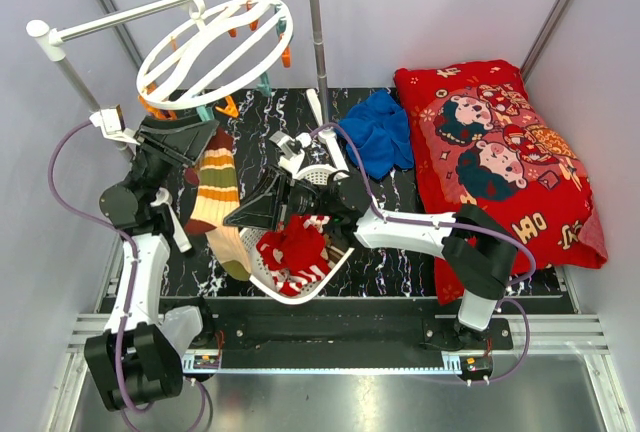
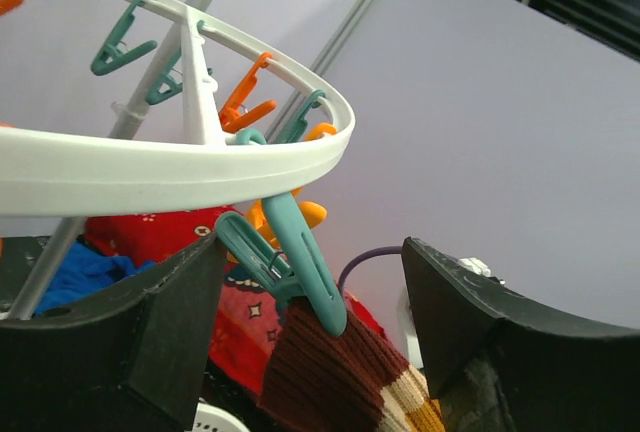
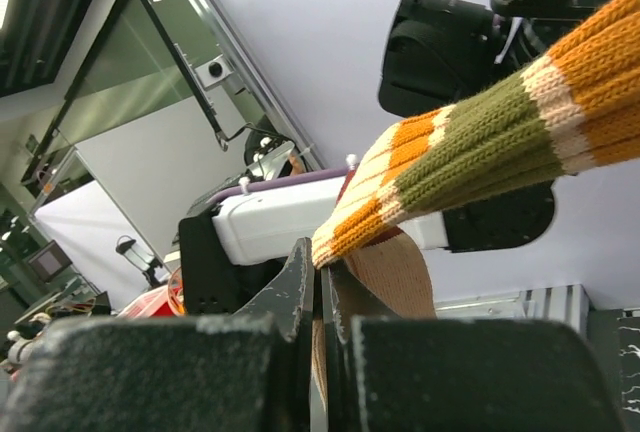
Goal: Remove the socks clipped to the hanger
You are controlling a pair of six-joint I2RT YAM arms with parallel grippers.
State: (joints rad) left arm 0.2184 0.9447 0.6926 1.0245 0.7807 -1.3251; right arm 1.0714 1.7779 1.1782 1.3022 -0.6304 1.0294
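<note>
The white round hanger (image 1: pixel 215 47) hangs by its hook from a rail, with orange and teal clips on its rim; it also shows in the left wrist view (image 2: pixel 180 167). One striped sock (image 1: pixel 215 192), maroon, cream, orange and olive with a tan foot, hangs from a teal clip (image 2: pixel 300 262). My left gripper (image 1: pixel 205 137) is open, with one finger on each side of that clip and the sock's maroon cuff (image 2: pixel 340 372). My right gripper (image 1: pixel 232 220) is shut on the lower end of the sock's striped part. The striped part (image 3: pixel 480 132) stretches up to the right.
A white perforated basket (image 1: pixel 325 277) below the sock holds several red and striped socks (image 1: pixel 295 247). A blue cloth (image 1: pixel 380 132) and a big red cartoon pillow (image 1: pixel 500 152) lie to the right. The rack's upright pole (image 1: pixel 318 32) stands behind the hanger.
</note>
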